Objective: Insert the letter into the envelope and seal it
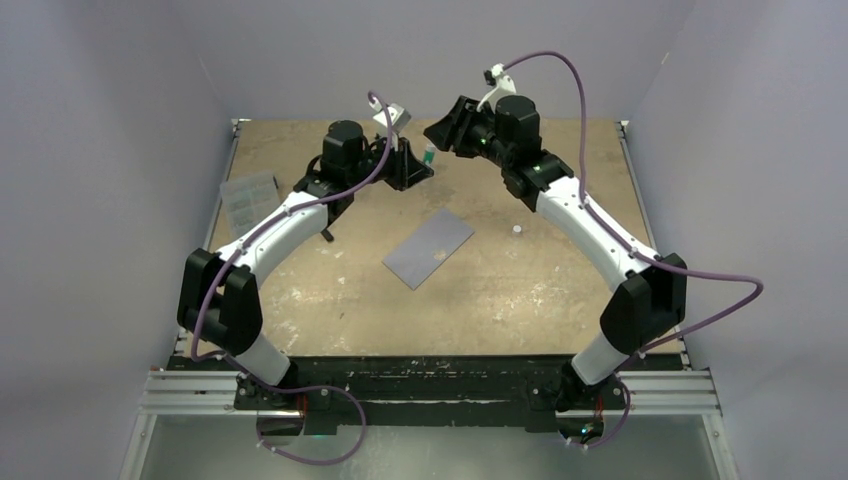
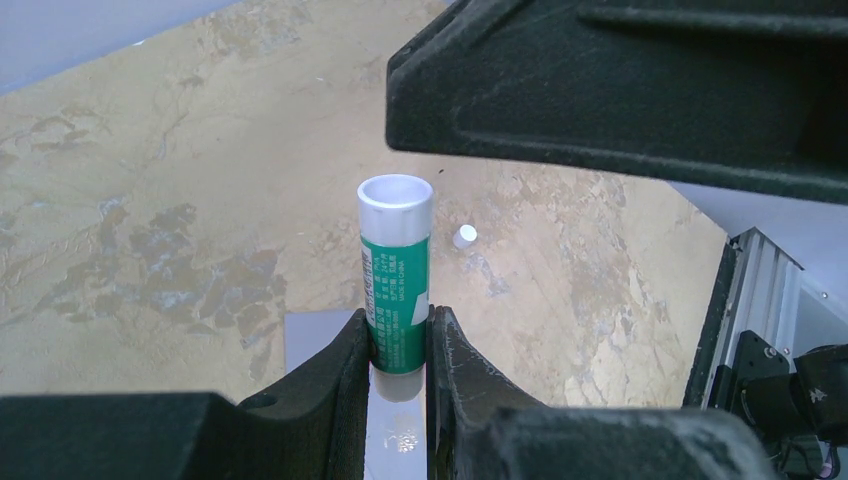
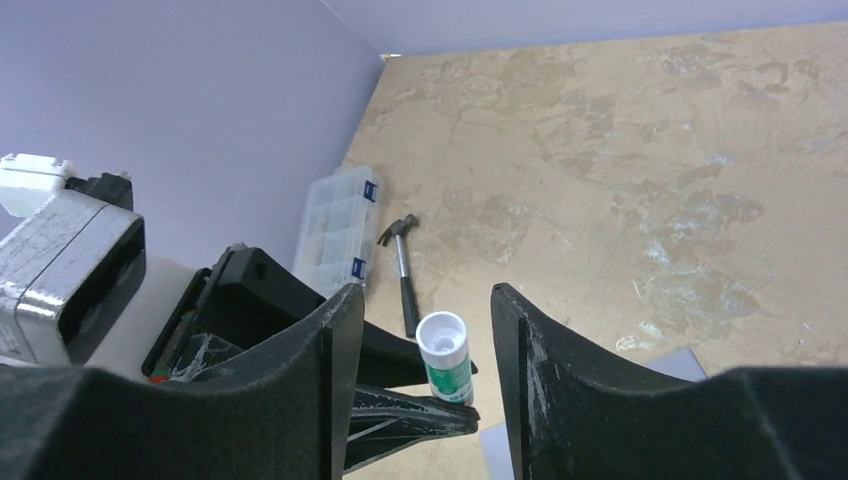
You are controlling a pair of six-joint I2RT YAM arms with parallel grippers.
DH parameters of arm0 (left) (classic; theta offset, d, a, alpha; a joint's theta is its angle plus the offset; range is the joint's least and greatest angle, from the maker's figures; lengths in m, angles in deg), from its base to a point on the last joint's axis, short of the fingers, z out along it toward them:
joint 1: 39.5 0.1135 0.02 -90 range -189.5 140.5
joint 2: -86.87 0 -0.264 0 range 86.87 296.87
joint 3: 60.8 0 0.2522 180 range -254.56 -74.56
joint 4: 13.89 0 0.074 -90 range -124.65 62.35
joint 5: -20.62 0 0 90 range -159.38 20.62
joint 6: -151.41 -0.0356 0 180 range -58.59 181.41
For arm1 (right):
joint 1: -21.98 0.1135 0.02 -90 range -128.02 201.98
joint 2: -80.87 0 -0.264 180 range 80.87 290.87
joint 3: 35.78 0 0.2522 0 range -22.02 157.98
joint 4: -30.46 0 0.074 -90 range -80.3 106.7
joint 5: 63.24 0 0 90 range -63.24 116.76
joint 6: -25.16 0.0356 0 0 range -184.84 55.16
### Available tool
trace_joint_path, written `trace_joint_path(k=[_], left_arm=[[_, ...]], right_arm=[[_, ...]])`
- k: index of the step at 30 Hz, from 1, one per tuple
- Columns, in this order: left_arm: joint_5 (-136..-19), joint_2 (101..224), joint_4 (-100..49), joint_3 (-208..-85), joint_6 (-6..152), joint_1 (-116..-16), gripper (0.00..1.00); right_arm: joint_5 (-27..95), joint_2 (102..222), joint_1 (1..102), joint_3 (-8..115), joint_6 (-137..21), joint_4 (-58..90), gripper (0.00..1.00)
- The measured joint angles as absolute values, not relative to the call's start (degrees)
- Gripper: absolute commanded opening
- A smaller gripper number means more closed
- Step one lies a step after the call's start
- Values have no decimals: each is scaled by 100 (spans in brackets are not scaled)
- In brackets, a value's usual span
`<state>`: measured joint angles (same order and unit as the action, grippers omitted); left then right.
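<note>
The grey-blue envelope [image 1: 430, 247] lies flat mid-table, and part of it shows under the left fingers [image 2: 310, 335]. The letter is not visible in any view. My left gripper [image 1: 425, 165] [image 2: 398, 320] is shut on the lower body of a green glue stick [image 2: 396, 280] [image 1: 428, 155], held upside down with its white twist base up and its uncapped glue end down. My right gripper [image 1: 440, 130] [image 3: 425, 295] hovers open just above that glue stick [image 3: 446, 358], with a gap on each side and no contact.
A small white cap [image 1: 517, 229] [image 2: 464, 237] lies on the table right of the envelope. A clear ribbed plastic box [image 1: 249, 197] [image 3: 338, 228] sits at the far left edge, with a small hammer [image 3: 402, 262] beside it. Purple walls close in the table.
</note>
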<state>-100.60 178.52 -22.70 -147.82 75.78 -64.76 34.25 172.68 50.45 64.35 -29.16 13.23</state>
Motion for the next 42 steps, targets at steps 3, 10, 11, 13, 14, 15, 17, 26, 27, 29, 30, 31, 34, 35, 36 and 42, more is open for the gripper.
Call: trace_joint_path(k=[3, 10, 11, 13, 14, 15, 17, 26, 27, 29, 30, 31, 34, 35, 36, 42], left_arm=[[-10062, 17879, -2279, -14782, 7569, -6476, 0], [-10067, 17892, -2290, -14784, 7569, -6476, 0], [-10069, 17896, -2314, -14784, 7569, -6476, 0], [-10100, 17927, -2305, -14784, 7569, -6476, 0], [-10113, 17929, -2305, -14786, 7569, -6476, 0], [-10126, 17929, -2298, -14786, 7569, -6476, 0], [-10156, 17933, -2305, -14808, 7569, -6476, 0], [-11463, 17966, -2576, -15092, 7469, -6423, 0], [-11675, 17966, -2593, -15123, 7438, -6423, 0], [-12207, 17948, -2609, -15201, 7399, -6426, 0], [-12449, 17920, -2602, -15225, 7377, -6426, 0], [-12668, 17870, -2578, -15225, 7377, -6426, 0], [-13173, 17710, -2397, -15177, 7430, -6441, 0], [-13330, 17658, -2314, -15151, 7445, -6458, 0], [-13424, 17640, -2244, -15151, 7447, -6476, 0], [-12904, 17627, -2001, -15147, 7432, -6500, 0]], right_arm=[[3523, 17394, 5045, 6553, -2942, 1168, 60], [3713, 17644, 5047, 6638, -3069, 847, 25], [3748, 17652, 5047, 6638, -3067, 842, 19], [3772, 17641, 5050, 6638, -3076, 832, 8], [3779, 17637, 5050, 6636, -3082, 825, 2], [3805, 17637, 5047, 6632, -3071, 827, 0], [3829, 17611, 5041, 6590, -3084, 866, 0], [5599, 16942, 4698, 5672, -3961, 1935, 0], [5846, 16844, 4660, 5598, -4101, 2001, 0], [6445, 16656, 4604, 5513, -4507, 2110, 0], [6764, 16594, 4593, 5511, -4706, 2147, 0], [7116, 16546, 4582, 5511, -4898, 2195, 0], [8100, 16433, 4551, 5511, -5364, 2447, 0], [8336, 16380, 4549, 5511, -5493, 2473, 0], [8454, 16328, 4549, 5511, -5587, 2488, 0], [7427, 16212, 4610, 5524, -5565, 2331, 61]])
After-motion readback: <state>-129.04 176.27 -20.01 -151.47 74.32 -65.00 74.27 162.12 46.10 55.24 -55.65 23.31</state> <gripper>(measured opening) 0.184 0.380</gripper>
